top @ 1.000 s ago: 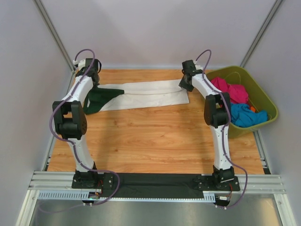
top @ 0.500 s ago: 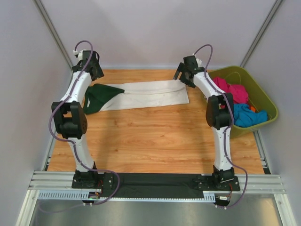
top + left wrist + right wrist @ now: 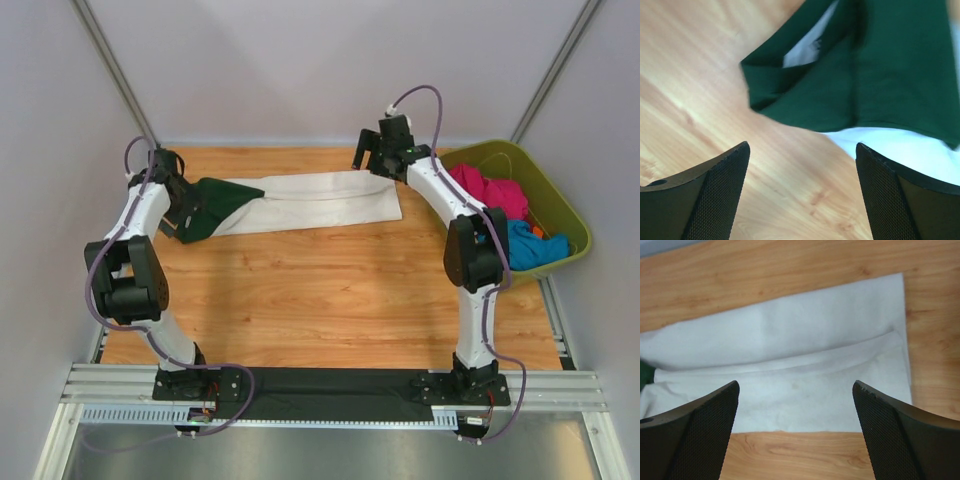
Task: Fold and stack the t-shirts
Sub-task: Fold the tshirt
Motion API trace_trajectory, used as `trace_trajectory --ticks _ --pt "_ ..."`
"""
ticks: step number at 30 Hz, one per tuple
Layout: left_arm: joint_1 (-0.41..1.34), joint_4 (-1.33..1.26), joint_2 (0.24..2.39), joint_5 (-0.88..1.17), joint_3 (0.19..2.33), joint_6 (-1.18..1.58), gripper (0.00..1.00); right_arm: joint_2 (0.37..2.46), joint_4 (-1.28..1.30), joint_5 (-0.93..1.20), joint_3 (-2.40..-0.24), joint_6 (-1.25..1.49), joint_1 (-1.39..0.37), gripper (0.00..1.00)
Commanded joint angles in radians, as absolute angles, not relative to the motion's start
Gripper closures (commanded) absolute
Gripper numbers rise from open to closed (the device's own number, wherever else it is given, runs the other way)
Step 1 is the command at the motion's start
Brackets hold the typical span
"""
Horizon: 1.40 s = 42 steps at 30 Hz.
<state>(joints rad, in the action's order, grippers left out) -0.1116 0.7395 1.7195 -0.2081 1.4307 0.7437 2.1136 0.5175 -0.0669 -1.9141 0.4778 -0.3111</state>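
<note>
Long folded t-shirt (image 3: 320, 200) lies flat on the table (image 3: 330, 290)

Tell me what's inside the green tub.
The tub holds a crumpled pink garment, a blue one nearer and an orange scrap between. Whatever lies beneath them is hidden.

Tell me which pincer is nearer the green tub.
Right. The right pincer hovers over the t-shirt's white end near the tub; the left pincer is at the far sleeve.

Left wrist view cuts off the t-shirt (image 3: 900, 75).
</note>
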Motion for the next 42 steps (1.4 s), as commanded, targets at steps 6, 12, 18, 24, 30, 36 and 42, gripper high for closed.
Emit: trace_trajectory --ticks 6,12,18,24,30,36,42 --pt "-0.161 0.702 1.824 -0.100 1.443 0.593 0.12 2.189 0.589 -0.023 -1.890 0.416 -0.356 0.06" --pt "-0.161 0.721 1.882 -0.143 1.459 0.511 0.12 2.181 0.646 -0.110 -1.839 0.390 -0.356 0.10" --pt "-0.161 0.719 1.917 -0.143 1.468 0.522 0.13 2.194 0.687 -0.139 -1.828 0.396 -0.356 0.16" --pt "-0.161 0.681 1.934 -0.137 1.496 0.465 0.30 2.217 0.715 -0.169 -1.830 0.414 -0.356 0.23" --pt "-0.161 0.624 1.942 -0.101 1.508 0.390 0.71 2.223 0.733 -0.196 -1.821 0.420 -0.356 0.30" --pt "-0.160 0.614 1.959 -0.069 1.546 0.287 0.76 2.226 0.750 -0.215 -1.822 0.426 -0.356 0.33" --pt "-0.161 0.594 1.901 -0.008 1.531 0.140 0.40 2.218 0.752 -0.221 -1.828 0.425 -0.356 0.32"
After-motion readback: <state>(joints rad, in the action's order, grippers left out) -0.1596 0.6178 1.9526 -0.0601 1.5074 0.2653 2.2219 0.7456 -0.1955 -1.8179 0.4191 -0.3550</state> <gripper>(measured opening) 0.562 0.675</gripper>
